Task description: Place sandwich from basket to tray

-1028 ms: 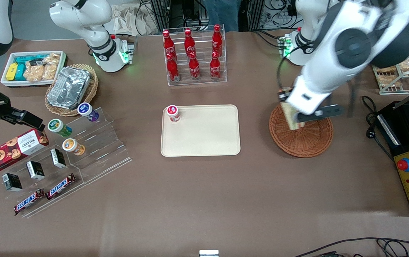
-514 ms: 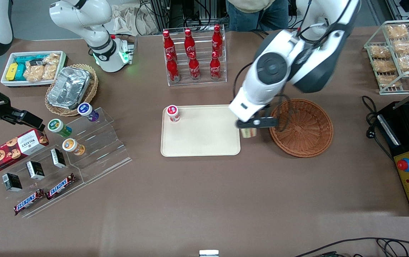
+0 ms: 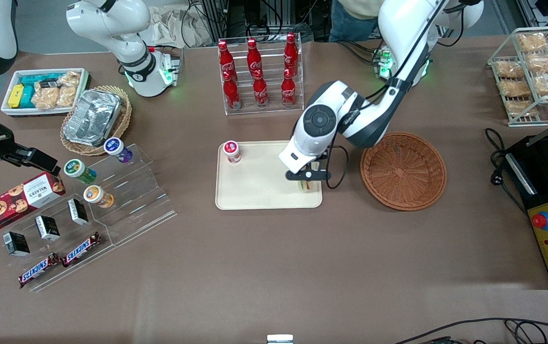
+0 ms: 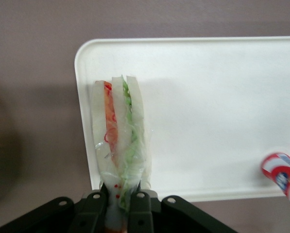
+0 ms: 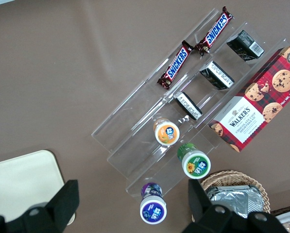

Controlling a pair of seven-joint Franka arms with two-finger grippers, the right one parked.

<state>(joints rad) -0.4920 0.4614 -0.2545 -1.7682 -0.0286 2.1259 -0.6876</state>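
Note:
My left gripper (image 3: pixel 307 180) (image 4: pixel 118 204) is shut on the sandwich (image 4: pixel 119 132), a pale wedge with red and green filling that hangs wrapped in clear film. It is low over the cream tray (image 3: pixel 259 191) (image 4: pixel 217 97), at the tray's end nearest the basket and close to the corner nearer the front camera. In the front view only a sliver of the sandwich (image 3: pixel 306 186) shows under the black fingers. The round reddish-brown wicker basket (image 3: pixel 403 170) beside the tray holds nothing.
A small red-capped cup (image 3: pixel 231 151) (image 4: pixel 282 176) stands on the tray's corner toward the parked arm. A rack of red cola bottles (image 3: pixel 259 71) stands farther from the front camera than the tray. Clear snack steps (image 3: pixel 106 200) lie toward the parked arm's end.
The left arm carried the sandwich out of the basket, across the gap and over the tray's edge, then lowered it. The basket now holds nothing.

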